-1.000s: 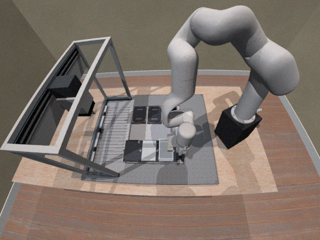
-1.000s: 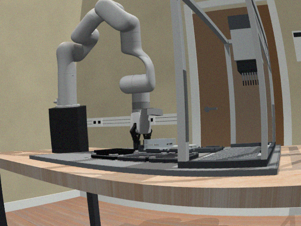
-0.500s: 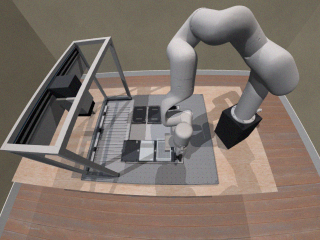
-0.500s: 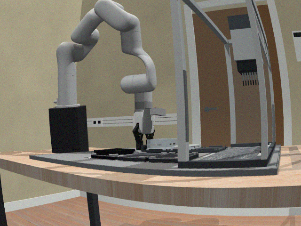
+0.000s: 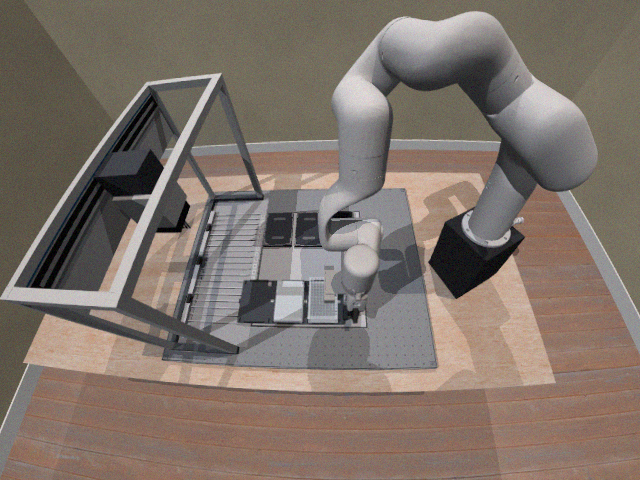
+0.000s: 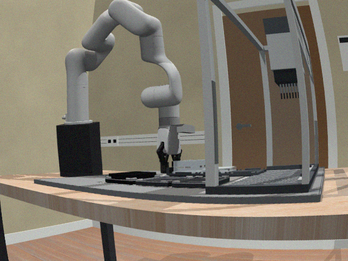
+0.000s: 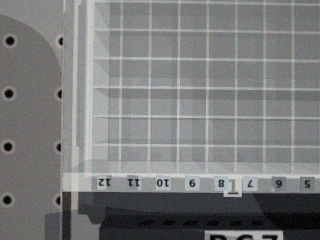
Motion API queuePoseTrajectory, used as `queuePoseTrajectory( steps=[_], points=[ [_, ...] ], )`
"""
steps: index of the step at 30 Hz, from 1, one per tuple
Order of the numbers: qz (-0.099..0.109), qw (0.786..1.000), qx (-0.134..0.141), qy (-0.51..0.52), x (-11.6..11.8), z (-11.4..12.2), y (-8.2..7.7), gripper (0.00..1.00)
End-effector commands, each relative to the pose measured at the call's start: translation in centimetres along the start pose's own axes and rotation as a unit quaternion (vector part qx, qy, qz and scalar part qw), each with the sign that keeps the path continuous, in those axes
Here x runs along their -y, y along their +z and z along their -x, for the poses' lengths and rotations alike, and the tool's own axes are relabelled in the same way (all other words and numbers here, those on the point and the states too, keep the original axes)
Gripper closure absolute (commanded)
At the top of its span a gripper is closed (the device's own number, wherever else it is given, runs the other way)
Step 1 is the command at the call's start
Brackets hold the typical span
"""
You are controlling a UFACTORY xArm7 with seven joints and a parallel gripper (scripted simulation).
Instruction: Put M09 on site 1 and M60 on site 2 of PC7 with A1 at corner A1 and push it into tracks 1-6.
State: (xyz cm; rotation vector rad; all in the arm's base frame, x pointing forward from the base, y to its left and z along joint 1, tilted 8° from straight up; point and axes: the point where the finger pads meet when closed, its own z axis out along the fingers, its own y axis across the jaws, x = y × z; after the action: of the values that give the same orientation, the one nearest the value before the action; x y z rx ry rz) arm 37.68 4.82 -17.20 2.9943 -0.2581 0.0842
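The carrier PC7 (image 5: 304,303) lies on the apron with its far end at the front of the loading rails (image 5: 224,268). The deep-well block M09 (image 5: 323,301) sits on site 1 by the handle. The pale plate M60 (image 5: 288,301) sits on site 2. Site 3 (image 5: 256,301) is dark and bare. My gripper (image 5: 354,311) is open and low at the carrier's handle end, just beside M09 (image 6: 188,165); in the side view (image 6: 169,162) its fingers reach down to carrier level. The wrist view shows M09's wells (image 7: 200,85), its column numbers, and the top of the PC7 label (image 7: 244,235).
Two dark, bare nests (image 5: 279,228) (image 5: 307,228) stand beside the apron. The third nest is mostly hidden behind my forearm. The instrument frame (image 5: 129,206) spans the rails, with a pipetting head (image 6: 284,75) hanging inside. The arm's black base (image 5: 475,253) stands to the right.
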Motion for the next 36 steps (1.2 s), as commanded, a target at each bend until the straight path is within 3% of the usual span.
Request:
queuePoseTrajectory(
  steps=[1, 36],
  points=[
    [-0.001, 1.0, -0.001, 0.0, 0.1, -0.7, -0.1, 0.18],
    [-0.001, 1.0, -0.001, 0.0, 0.1, -3.8, -0.1, 0.18]
  ],
)
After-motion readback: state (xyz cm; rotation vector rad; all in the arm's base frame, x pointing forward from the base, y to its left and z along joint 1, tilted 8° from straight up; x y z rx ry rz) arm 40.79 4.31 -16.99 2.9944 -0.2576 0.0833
